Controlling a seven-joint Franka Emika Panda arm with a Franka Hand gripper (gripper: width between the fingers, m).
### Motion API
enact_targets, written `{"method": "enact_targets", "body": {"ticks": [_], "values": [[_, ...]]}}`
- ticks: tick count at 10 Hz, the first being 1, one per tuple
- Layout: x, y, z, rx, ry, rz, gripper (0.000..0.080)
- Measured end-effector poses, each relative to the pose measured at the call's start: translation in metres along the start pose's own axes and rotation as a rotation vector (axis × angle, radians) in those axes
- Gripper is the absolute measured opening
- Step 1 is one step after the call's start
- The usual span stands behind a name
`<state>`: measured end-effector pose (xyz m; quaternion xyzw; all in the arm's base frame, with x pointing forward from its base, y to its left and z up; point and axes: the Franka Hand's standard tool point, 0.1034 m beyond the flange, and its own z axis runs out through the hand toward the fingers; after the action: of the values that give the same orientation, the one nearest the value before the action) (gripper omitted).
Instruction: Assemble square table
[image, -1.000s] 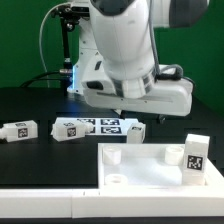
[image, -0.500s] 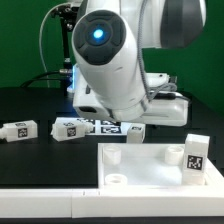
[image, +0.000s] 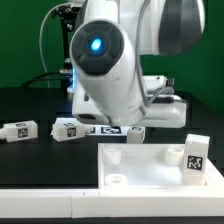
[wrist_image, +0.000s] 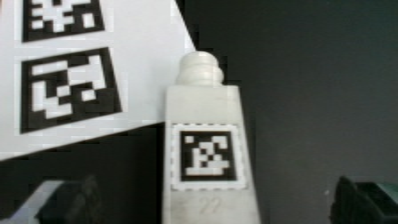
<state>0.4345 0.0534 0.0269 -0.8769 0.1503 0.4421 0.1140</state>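
Observation:
In the wrist view a white leg (wrist_image: 205, 140) with a black-and-white tag lies on the black table, its threaded tip beside the marker board (wrist_image: 80, 70). My gripper (wrist_image: 210, 205) is open, with one dark finger (wrist_image: 50, 203) on each side of the leg and a gap to it on both sides. In the exterior view the arm's body hides the gripper. The white square table top (image: 150, 168) lies at the front, on the exterior view's right. One leg (image: 196, 155) stands upright in its near right corner socket.
Two more legs (image: 20, 130) (image: 70, 128) lie on the black table at the exterior view's left. Another leg (image: 136, 131) lies by the marker board (image: 108, 125) under the arm. A black stand with cables rises behind.
The arm has turned, so its blue light now faces the camera, and it has shifted slightly to the exterior view's left and down. The parts on the table have not moved.

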Motion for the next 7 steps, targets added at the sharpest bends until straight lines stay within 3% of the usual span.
{"method": "enact_targets", "body": {"ticks": [1,4,7], "values": [[0.0,0.002,-0.002,0.008,-0.058,0.044,0.0649],[0.002,0.002,-0.002,0.007,-0.055,0.048,0.0649],[0.006,-0.011,0.013,0.001,-0.016,-0.012,0.0649]]}}
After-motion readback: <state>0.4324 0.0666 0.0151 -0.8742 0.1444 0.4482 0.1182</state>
